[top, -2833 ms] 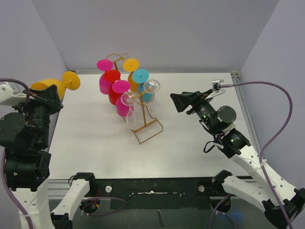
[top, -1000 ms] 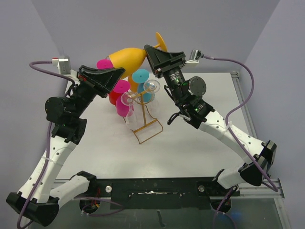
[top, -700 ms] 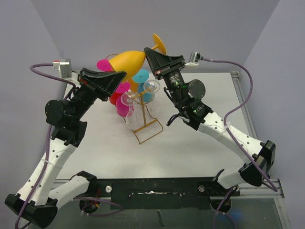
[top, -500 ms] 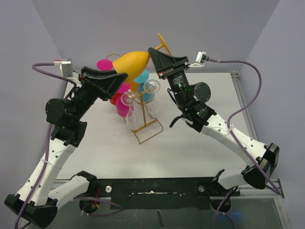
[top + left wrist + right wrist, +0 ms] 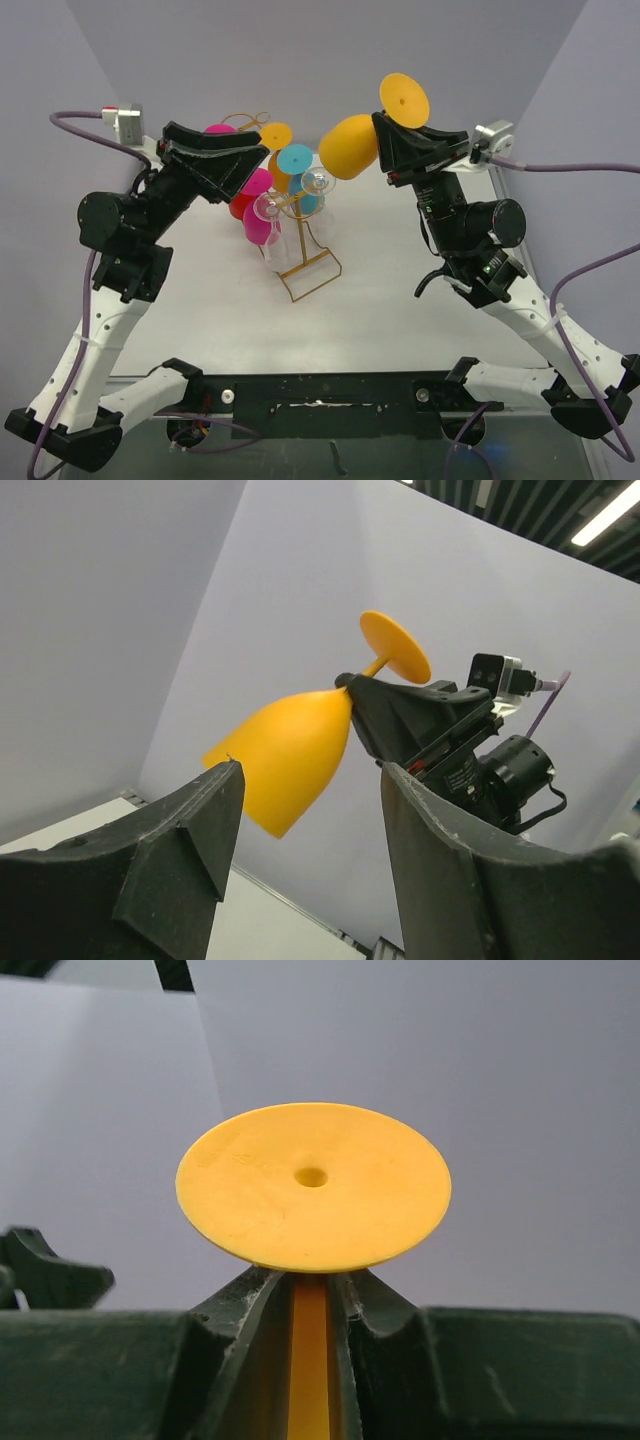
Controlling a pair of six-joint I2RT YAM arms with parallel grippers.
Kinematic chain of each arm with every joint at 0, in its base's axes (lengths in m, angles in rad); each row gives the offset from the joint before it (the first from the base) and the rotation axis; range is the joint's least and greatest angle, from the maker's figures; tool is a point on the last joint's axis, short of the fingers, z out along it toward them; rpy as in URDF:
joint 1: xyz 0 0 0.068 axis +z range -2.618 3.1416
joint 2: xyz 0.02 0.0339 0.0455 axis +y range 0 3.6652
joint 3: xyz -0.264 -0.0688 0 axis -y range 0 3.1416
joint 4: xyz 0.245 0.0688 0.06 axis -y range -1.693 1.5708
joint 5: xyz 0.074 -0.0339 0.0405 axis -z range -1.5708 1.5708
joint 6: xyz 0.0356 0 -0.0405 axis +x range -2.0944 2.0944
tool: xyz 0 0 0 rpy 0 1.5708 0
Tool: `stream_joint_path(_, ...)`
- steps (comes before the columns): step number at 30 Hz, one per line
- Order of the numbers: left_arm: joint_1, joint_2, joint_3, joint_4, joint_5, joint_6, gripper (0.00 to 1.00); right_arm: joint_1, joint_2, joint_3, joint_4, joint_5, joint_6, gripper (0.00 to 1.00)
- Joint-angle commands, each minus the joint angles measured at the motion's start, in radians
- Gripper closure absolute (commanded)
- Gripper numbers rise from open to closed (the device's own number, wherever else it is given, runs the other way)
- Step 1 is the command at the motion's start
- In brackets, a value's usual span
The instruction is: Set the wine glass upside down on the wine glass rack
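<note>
- Looking down from the top camera, we see the right gripper [image 5: 392, 135] clamped on the stem of the orange wine glass [image 5: 348, 146], holding it in the air well above the table [image 5: 400, 300].
- We find the glass tilted: its round foot [image 5: 404, 98] points up and to the right, and its bowl slants down to the left, towards the wine glass rack [image 5: 315, 284].
- In the right wrist view we see the foot [image 5: 312, 1185] face-on above the fingers [image 5: 240, 1330], with the stem [image 5: 310, 1360] pinched in the narrow slot between them.
- We see the glass up and to the right of the rack, not touching it.
- We find the left gripper [image 5: 255, 160] with its jaws spread wide and nothing between them, raised over the left side of the rack.
- From the left wrist camera, the glass [image 5: 285, 760] and the right gripper [image 5: 365, 695] appear beyond the parted left fingers [image 5: 190, 820], clear of them.
- On the gold wire rack we count other glasses hanging foot-up: two pink glasses, an orange glass, a red glass [image 5: 240, 205], a cyan glass [image 5: 295, 158] and two clear glasses [image 5: 318, 181].
</note>
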Motion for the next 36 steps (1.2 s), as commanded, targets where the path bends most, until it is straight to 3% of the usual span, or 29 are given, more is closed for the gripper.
stream_joint_path(1,-0.014,0.079,0.085,0.081,0.102,-0.117,0.44,-0.004,-0.036,0.015,-0.219,-0.014,-0.376,1.0)
stream_joint_path(7,-0.084,0.18,0.144,0.081,0.072,-0.174,0.41,-0.005,-0.08,-0.056,-0.333,0.043,-0.575,1.0)
stream_joint_path(14,-0.219,0.31,0.227,-0.067,-0.035,-0.162,0.4,-0.009,-0.118,-0.1,-0.418,0.012,-0.668,1.0)
stream_joint_path(22,-0.239,0.364,0.265,-0.185,-0.125,-0.185,0.4,-0.012,-0.154,-0.142,-0.4,-0.078,-0.7,1.0)
stream_joint_path(25,-0.24,0.373,0.262,-0.17,-0.094,-0.217,0.4,-0.012,-0.153,-0.15,-0.387,-0.101,-0.705,1.0)
stream_joint_path(36,-0.246,0.349,0.186,-0.082,0.05,-0.323,0.62,-0.012,-0.098,-0.126,-0.38,-0.116,-0.724,1.0)
